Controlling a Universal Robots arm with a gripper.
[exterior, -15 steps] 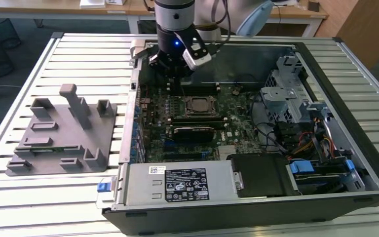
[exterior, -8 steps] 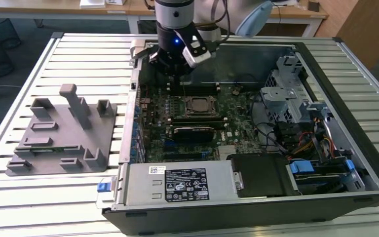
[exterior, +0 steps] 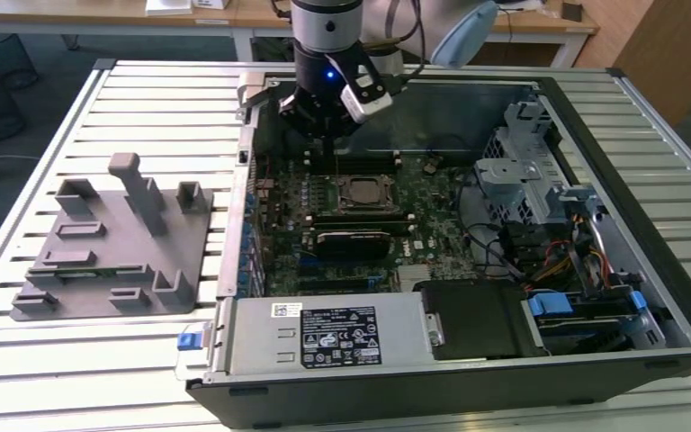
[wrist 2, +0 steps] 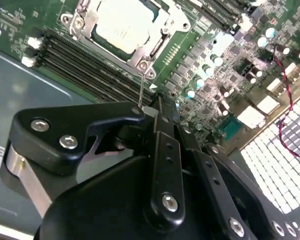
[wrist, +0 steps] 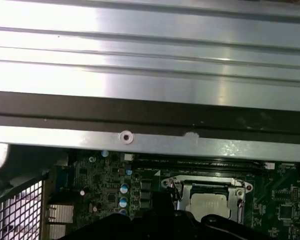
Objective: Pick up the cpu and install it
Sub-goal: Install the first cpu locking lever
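Observation:
The cpu (wrist 2: 122,27) lies flat in the socket on the green motherboard, its pale silvery top framed by the metal load plate; it is also seen in the exterior view (exterior: 358,192) and in the first wrist view (wrist: 210,205). My gripper (exterior: 319,135) hangs inside the open computer case, just behind the socket and a little above the board. In the second wrist view the black gripper (wrist 2: 148,107) looks shut, and a thin metal socket lever (wrist 2: 140,90) rises from the socket's corner to meet the fingertips. The cpu itself is free of the gripper.
A grey plastic fixture tray (exterior: 105,252) stands on the slatted table at the exterior view's left. Inside the case are the power supply (exterior: 321,337) at the front, a metal drive cage (exterior: 525,171) with cables at the right, and memory slots (wrist 2: 79,62) beside the socket.

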